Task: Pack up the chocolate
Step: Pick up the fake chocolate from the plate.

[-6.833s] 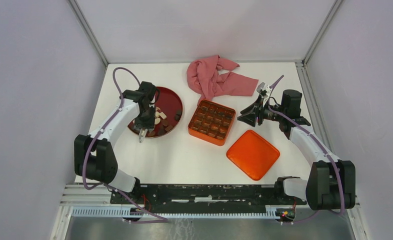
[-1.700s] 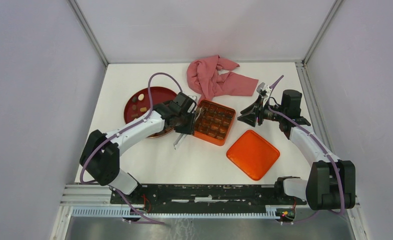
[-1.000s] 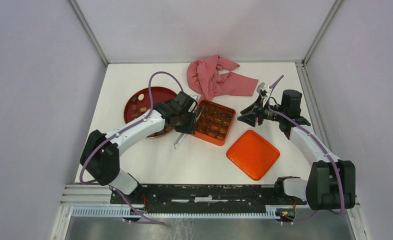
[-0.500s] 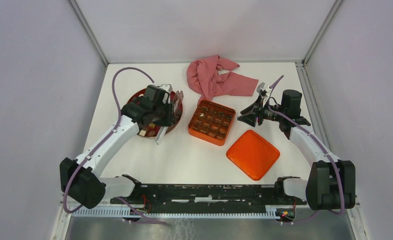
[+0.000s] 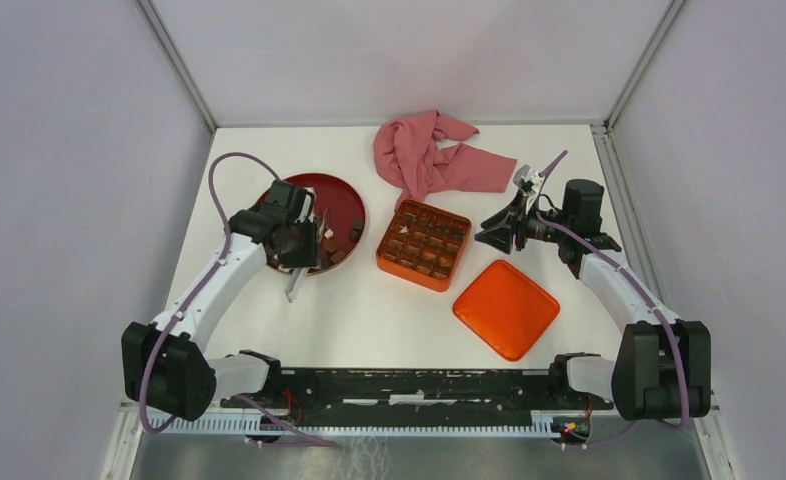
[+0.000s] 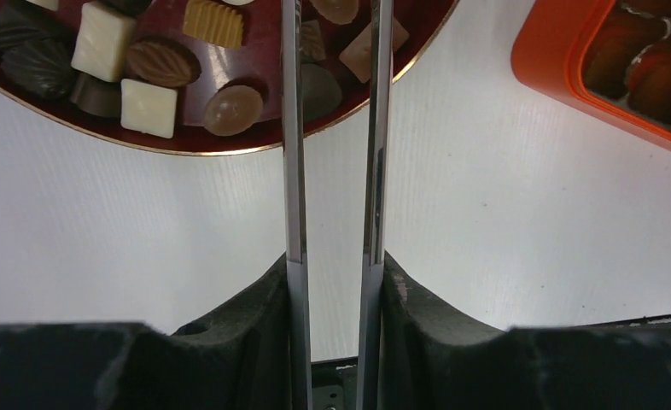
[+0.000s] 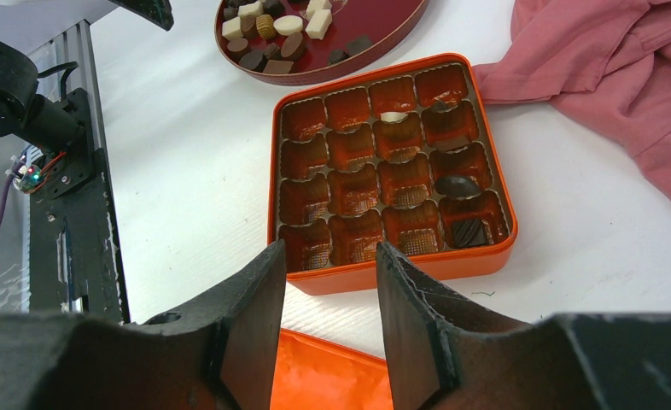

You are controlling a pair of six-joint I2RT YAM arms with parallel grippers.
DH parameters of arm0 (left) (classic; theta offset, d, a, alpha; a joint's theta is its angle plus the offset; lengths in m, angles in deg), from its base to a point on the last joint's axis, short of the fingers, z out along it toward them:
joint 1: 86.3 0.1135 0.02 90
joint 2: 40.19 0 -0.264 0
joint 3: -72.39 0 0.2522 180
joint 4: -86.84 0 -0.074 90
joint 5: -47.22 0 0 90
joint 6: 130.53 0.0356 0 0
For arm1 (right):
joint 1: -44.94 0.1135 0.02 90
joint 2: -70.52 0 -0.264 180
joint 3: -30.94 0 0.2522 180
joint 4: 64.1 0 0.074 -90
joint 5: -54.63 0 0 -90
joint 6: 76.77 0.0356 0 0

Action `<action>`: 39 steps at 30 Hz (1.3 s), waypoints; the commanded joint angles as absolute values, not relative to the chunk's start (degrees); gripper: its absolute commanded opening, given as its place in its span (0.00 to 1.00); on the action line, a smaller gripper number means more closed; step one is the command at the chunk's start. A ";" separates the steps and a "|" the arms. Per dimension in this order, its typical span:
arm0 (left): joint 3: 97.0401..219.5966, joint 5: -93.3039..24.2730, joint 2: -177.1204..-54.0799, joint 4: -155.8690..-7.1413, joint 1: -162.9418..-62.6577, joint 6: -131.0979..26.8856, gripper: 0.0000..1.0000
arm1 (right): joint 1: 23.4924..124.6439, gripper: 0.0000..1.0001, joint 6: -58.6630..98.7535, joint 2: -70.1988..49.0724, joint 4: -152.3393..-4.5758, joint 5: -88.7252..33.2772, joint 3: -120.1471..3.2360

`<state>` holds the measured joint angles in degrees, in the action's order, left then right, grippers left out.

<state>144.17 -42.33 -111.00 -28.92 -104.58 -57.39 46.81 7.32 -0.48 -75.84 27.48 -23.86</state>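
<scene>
- My left end effector (image 6: 332, 26) hangs over the near rim of the plate (image 5: 341, 193), its long thin blades apart with nothing between them.
- The chocolate (image 6: 148, 107) lies mostly on that plate; a few pieces sit in the tin (image 7: 291, 213).
- My right end effector (image 7: 322, 260) stands apart, empty, near the tin's edge.
- Bare desk (image 6: 503, 205) separates plate and tin.
- I can read no writing.

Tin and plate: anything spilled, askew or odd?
Nothing spilled: the chocolates sit on the red plate or in cells of the orange tin, none loose on the table. The tin lies slightly rotated, its lid off beside it. Only stray: a crumpled pink cloth behind the tin, touching its edge.
</scene>
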 commanded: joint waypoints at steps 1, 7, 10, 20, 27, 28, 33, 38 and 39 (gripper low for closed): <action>147.33 -45.22 -113.02 -27.95 -102.83 -52.59 0.40 | 46.98 0.49 6.39 -0.50 -75.05 27.23 -25.71; 149.34 -49.28 -116.91 -25.78 -102.19 -50.76 0.41 | 47.01 0.49 6.38 -0.59 -75.07 27.30 -25.80; 150.26 -51.34 -118.33 -24.90 -102.18 -50.41 0.41 | 46.96 0.49 6.38 -0.61 -75.05 27.30 -25.80; 150.92 -53.61 -122.41 -24.16 -102.18 -49.88 0.41 | 46.94 0.49 6.55 -0.69 -74.96 27.51 -25.72; 151.19 -52.19 -123.24 -24.42 -102.19 -49.41 0.41 | 46.98 0.49 6.64 -0.66 -74.87 27.55 -25.71; 151.19 -52.26 -123.29 -24.52 -102.18 -49.34 0.41 | 46.92 0.49 6.64 -0.60 -74.87 27.56 -25.71; 151.94 -51.33 -124.36 -24.70 -102.19 -49.15 0.42 | 47.00 0.49 6.64 -0.57 -74.87 27.64 -25.71; 152.65 -51.81 -124.78 -24.74 -102.21 -48.88 0.43 | 46.96 0.49 6.68 -0.62 -74.87 27.65 -25.71; 152.74 -51.83 -125.07 -24.80 -102.23 -48.94 0.43 | 46.97 0.49 6.64 -0.58 -74.87 27.63 -25.73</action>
<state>149.72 -51.64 -124.59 -24.18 -102.40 -51.79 46.81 7.34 -0.48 -75.82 27.48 -23.86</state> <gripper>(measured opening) 0.431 0.489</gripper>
